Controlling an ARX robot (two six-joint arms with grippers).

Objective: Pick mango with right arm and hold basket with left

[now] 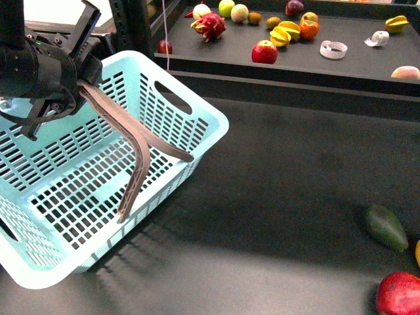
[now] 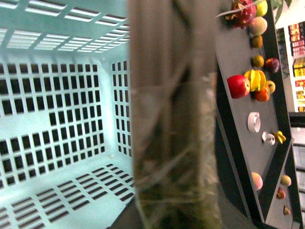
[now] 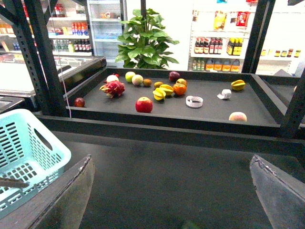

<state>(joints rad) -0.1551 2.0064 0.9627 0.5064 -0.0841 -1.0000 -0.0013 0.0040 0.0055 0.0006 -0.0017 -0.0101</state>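
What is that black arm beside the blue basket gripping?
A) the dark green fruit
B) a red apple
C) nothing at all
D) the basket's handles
C. The left gripper's grey-brown fingers reach down over the basket, with nothing between them. The left wrist view shows the fingers filling the middle of the picture.

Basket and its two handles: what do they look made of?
Basket: pale blue moulded plastic by the look, smooth with a slight sheen, walls and floor cut in regular slots. Handles: openings cut in the pale blue end walls; probably plastic too, though the look leaves that open.
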